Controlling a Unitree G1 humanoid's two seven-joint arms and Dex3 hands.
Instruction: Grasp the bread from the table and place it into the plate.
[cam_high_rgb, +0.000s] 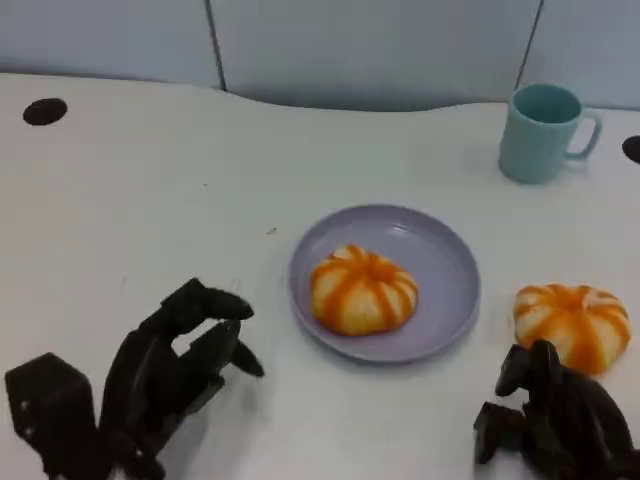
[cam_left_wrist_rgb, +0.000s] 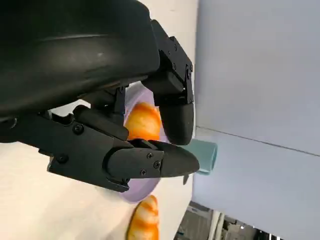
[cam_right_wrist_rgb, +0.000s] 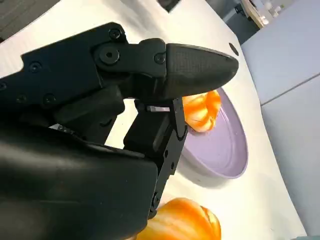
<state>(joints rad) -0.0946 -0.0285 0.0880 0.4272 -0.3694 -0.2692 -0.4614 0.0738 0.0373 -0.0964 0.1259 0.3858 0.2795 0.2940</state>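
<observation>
A lavender plate (cam_high_rgb: 440, 260) lies at the table's middle with one orange-striped bread (cam_high_rgb: 363, 290) on it. A second striped bread (cam_high_rgb: 573, 325) lies on the table right of the plate. My right hand (cam_high_rgb: 555, 420) sits just in front of this bread, fingertips close to it, holding nothing. In the right wrist view its fingers (cam_right_wrist_rgb: 165, 100) reach out above the loose bread (cam_right_wrist_rgb: 182, 222), with the plate (cam_right_wrist_rgb: 225, 150) beyond. At the lower left my left hand (cam_high_rgb: 170, 375) hovers with fingers apart and nothing in it. The left wrist view looks past its fingers (cam_left_wrist_rgb: 145, 145) to the plate (cam_left_wrist_rgb: 142, 192).
A teal mug (cam_high_rgb: 543, 132) stands at the back right, well behind the plate. Two black round holes (cam_high_rgb: 45, 111) (cam_high_rgb: 632, 148) mark the table's far left and right edges. Bare white tabletop stretches between my left hand and the plate.
</observation>
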